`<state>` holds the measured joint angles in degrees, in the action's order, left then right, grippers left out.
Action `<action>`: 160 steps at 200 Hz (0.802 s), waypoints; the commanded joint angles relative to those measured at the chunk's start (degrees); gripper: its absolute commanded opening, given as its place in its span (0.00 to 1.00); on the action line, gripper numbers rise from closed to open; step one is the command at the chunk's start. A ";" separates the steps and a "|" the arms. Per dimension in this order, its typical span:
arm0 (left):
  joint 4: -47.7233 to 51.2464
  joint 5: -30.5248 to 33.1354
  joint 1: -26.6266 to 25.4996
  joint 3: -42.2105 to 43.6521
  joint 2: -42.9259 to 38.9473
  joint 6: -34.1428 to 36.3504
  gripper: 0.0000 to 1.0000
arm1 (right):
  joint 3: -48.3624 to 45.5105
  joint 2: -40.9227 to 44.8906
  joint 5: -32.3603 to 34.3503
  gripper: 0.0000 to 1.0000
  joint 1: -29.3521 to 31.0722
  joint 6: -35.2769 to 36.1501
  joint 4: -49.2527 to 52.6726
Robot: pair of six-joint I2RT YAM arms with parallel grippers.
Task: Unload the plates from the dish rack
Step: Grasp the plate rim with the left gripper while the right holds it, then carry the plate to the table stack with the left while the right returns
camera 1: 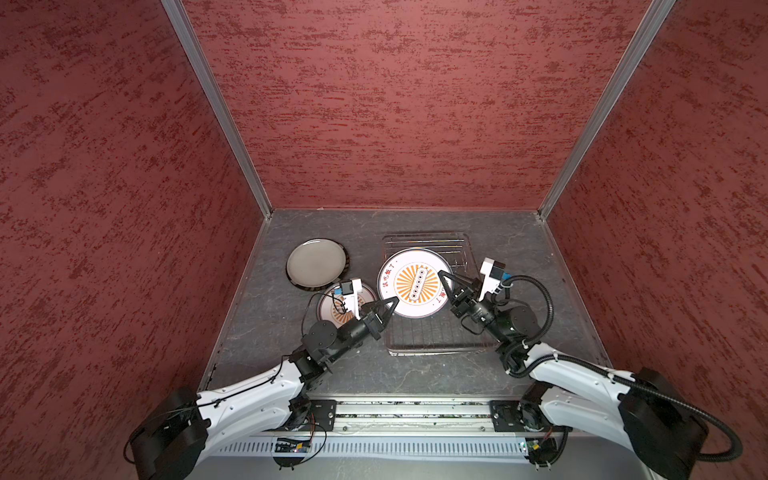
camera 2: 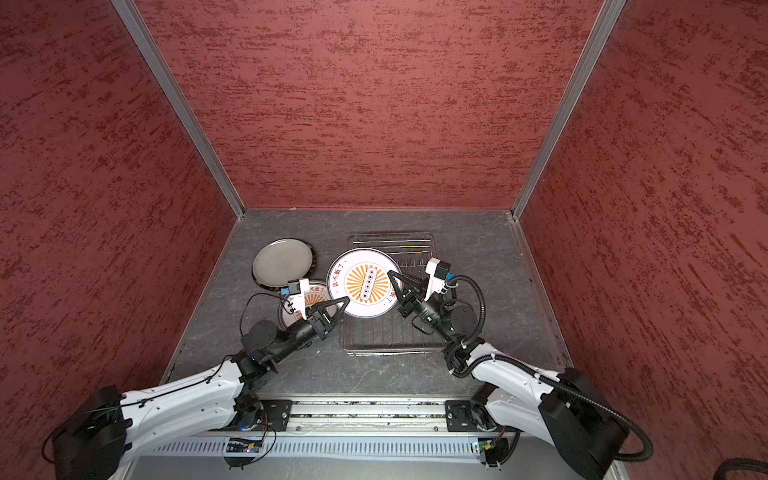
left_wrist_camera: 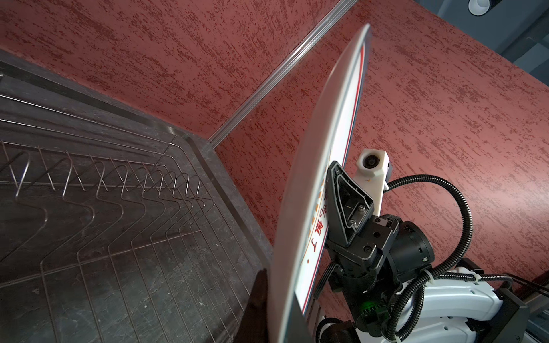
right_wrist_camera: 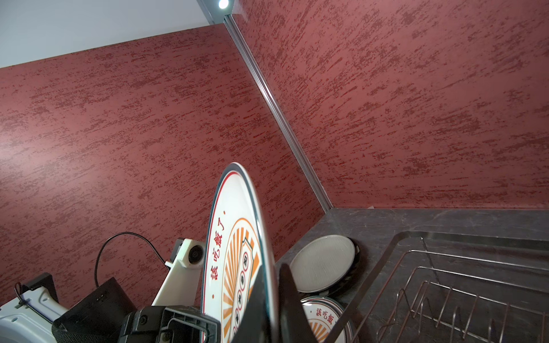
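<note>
The right claw (camera 1: 441, 274) is clamped on the right edge of the large sunburst plate (camera 1: 415, 282). In the right wrist view we see its dark fingers (right_wrist_camera: 286, 303) on either side of the rim. The left claw (camera 1: 394, 300) is closed on the same plate at its near left edge.

Hidden or unclear:
- In the left wrist view both dark fingers (left_wrist_camera: 252, 311) of the left claw show, and the frame edge cuts them off.
- The plate is held over the dish rack (camera 1: 436, 352) and covers the rack's left middle. We cannot tell from the top views how far it stands above the wires.
- The right claw's fingers cover part of the red characters on the plate's right side.
- The small sunburst plate (camera 1: 369, 296) lies on the table left of the rack, largely behind the left wrist camera and claw.
- Behind it, the off-white plate (camera 1: 316, 262) rests on a dark striped plate (camera 1: 316, 286), of which only a crescent of rim shows.

Orientation:
- In both top views the large plate's printed face is turned up toward the camera. Its outline is nearly a full circle, so it is tilted toward the camera.
- The plate is round and has no long axis of its own. The printed bar of circles at its centre runs diagonally from near left to far right.
- Both wrist views show the plate almost edge-on.
- The rack's prongs (left_wrist_camera: 118, 184) stand in a row on its far right side.
</note>
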<state>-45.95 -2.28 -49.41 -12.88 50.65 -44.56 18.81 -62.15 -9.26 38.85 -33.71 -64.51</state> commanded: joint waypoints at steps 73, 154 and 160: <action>-4.32 -0.36 -0.07 1.46 -1.77 -0.18 0.00 | 2.64 -2.97 -4.10 0.52 -0.09 0.05 -2.14; 1.10 4.49 1.78 1.83 -5.04 -1.52 0.00 | 1.04 0.45 2.09 0.99 -0.09 -1.46 1.31; 1.57 4.65 2.30 2.01 -5.43 -1.86 0.00 | 1.10 0.96 1.59 0.99 -0.10 -0.68 1.85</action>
<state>-44.01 0.30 -48.53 -11.20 46.87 -45.28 19.99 -63.53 -8.93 38.85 -34.98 -63.53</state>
